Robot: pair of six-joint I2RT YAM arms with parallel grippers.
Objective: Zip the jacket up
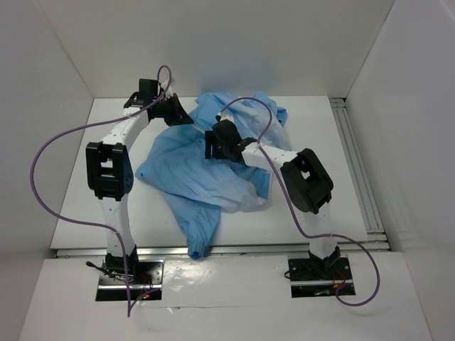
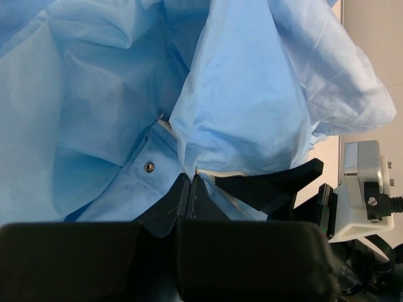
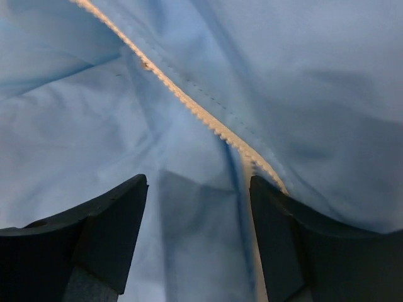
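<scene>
The light sky-blue jacket (image 1: 202, 174) lies crumpled in the middle of the white table, one sleeve hanging over the near edge. My left gripper (image 1: 183, 116) is at the jacket's far left edge. In the left wrist view it (image 2: 191, 178) is shut on the jacket's front edge, right where the white zipper edging (image 2: 220, 171) ends. My right gripper (image 1: 211, 145) hovers over the jacket's middle. In the right wrist view it (image 3: 198, 185) is open, with fabric between the fingers and the white zipper teeth (image 3: 189, 104) running diagonally to the right finger (image 3: 277, 233).
A metal snap (image 2: 149, 167) sits on the fabric left of my left fingers. One right gripper finger (image 2: 271, 184) reaches in close beside my left gripper. White walls enclose the table (image 1: 320, 149); a rail (image 1: 355, 170) runs along its right side.
</scene>
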